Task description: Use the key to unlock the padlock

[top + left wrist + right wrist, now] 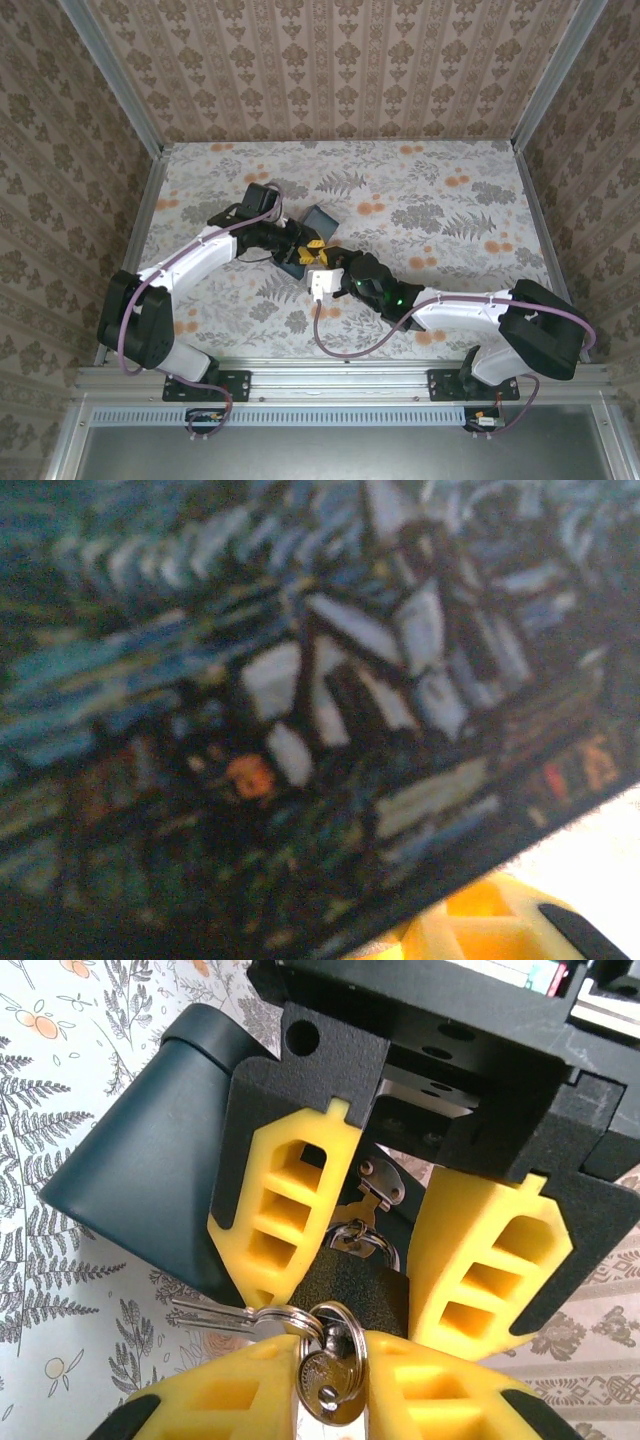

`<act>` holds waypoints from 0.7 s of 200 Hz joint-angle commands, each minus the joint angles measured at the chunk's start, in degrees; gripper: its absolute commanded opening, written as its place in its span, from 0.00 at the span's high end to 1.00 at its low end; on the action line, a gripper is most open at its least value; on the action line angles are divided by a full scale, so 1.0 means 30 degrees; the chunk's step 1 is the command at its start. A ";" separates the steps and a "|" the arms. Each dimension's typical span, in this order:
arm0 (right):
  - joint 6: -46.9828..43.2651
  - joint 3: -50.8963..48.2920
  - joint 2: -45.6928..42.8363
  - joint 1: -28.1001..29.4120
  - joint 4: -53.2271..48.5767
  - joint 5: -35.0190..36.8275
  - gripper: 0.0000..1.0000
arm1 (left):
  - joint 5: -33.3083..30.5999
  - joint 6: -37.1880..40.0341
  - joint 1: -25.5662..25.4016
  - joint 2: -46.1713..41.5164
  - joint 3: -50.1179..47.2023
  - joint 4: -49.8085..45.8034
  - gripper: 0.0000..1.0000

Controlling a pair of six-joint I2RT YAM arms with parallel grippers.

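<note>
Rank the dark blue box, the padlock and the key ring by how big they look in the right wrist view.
1. The dark blue box, clearly largest.
2. The padlock, though part of it is covered.
3. The key ring, smallest, even though it hangs nearer the camera, which flatters it.

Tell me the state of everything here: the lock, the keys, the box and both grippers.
box: closed, latch fastened.
padlock: shackle down through the latch, looks locked.
key: between the right gripper's fingers under the padlock; inserted or not, unclear.
spare key: loose on the ring, sticking sideways.
left gripper: shut on the padlock.
right gripper: part open around the key.
</note>
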 commanded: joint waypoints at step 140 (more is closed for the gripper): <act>0.4482 0.0711 0.0572 -0.0533 -0.0278 -0.2440 0.93 | 0.0342 -0.0368 0.0078 -0.0541 -0.0018 0.1956 0.95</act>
